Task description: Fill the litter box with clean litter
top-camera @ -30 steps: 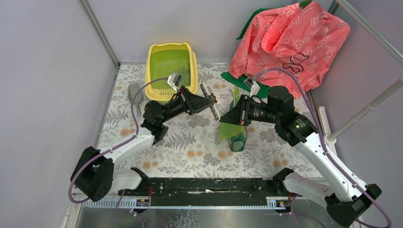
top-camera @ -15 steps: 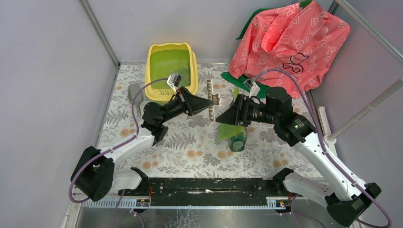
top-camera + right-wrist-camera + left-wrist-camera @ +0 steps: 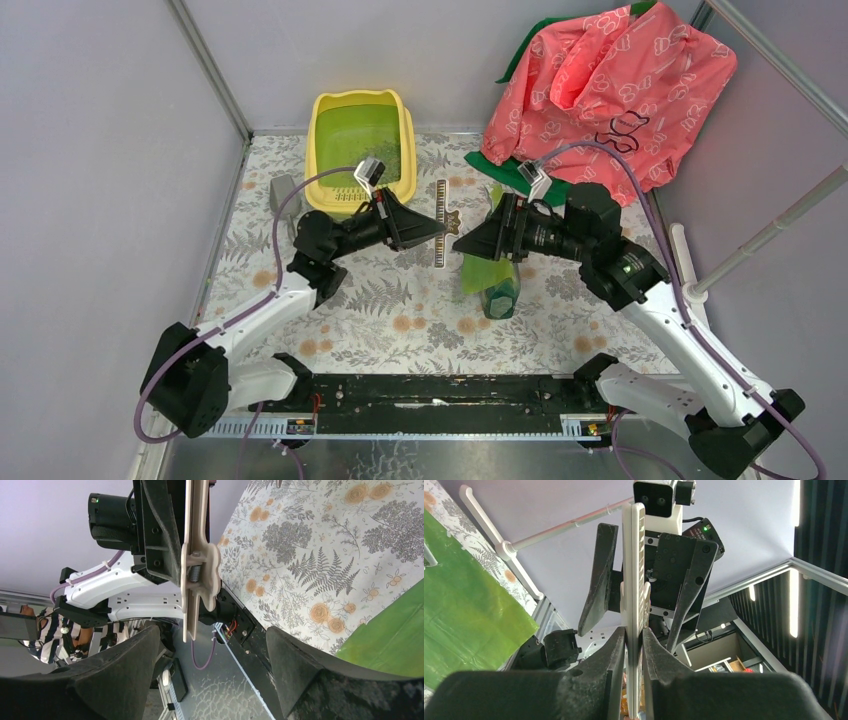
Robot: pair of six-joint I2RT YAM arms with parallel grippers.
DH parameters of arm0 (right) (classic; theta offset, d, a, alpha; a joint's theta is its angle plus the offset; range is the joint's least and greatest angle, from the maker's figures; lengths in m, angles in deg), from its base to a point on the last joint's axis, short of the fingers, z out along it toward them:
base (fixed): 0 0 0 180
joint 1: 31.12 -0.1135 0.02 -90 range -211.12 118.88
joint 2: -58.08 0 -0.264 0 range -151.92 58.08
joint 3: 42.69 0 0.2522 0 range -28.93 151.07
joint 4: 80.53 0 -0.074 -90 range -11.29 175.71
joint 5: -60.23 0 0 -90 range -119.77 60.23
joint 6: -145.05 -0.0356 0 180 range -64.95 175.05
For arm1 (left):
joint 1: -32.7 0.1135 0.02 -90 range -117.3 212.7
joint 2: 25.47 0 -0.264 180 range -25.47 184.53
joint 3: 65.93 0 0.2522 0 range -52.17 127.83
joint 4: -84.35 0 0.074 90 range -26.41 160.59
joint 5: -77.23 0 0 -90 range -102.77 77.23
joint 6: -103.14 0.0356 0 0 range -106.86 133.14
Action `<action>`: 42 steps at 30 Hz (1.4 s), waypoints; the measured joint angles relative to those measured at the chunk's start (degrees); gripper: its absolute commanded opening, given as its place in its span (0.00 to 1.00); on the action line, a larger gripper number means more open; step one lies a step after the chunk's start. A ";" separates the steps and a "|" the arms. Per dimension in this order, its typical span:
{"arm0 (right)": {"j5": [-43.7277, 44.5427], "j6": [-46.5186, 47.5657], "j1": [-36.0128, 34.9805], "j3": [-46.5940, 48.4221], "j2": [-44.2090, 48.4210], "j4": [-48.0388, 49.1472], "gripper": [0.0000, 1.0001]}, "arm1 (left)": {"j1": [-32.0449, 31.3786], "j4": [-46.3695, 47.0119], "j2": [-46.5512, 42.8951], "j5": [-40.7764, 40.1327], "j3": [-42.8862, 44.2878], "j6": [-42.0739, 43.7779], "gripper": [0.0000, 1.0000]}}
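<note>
On the left edge of the flowered mat [image 3: 400, 300], a small grey scoop [image 3: 283, 193] lies just beside the litter box [image 3: 313, 140]. That yellow box sits at the far end of the mat by the back wall, green inside, with its slotted lip toward the arms. A darker grainy patch of litter [image 3: 392, 155] lies along its right side. Near the box's right front corner the left gripper [image 3: 438, 227] points to the right above the mat, pinched tight on a pale slotted clip [image 3: 441, 222]. The left wrist view shows its two black fingers [image 3: 616, 645] pressed against both faces of the clip, which runs straight out between them. Facing it from the right, the right gripper [image 3: 462, 245] has its fingers spread wide, one on each side of the clip's far end with a gap on both sides, gripping nothing. Partly hidden by the right gripper, a glossy green bag [image 3: 492, 280] rests on the mat, well apart from the litter box. In the far right corner a pink patterned garment [image 3: 610, 80] is draped over something green
</note>
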 measured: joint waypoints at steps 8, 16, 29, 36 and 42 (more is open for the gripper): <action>0.61 -2.03 -0.02 -1.36 -1.99 4.66 0.69 | 0.00 1.33 0.92 0.09 -1.33 -2.82 0.21; 1.70 -3.39 -0.02 -1.36 -3.67 7.58 0.62 | 0.00 2.69 1.07 0.09 -2.73 -4.13 0.21; 2.58 -4.50 -0.07 -1.36 -5.31 10.40 0.06 | 0.00 7.43 2.86 0.24 -4.22 -6.93 0.41; 2.75 -5.18 -0.20 -1.36 -5.60 11.02 0.00 | 0.28 8.17 4.13 0.48 -5.46 -7.82 0.61; 3.06 -4.42 -0.20 -1.05 -5.62 9.94 0.00 | 1.22 8.50 4.28 0.76 -5.73 -8.11 0.60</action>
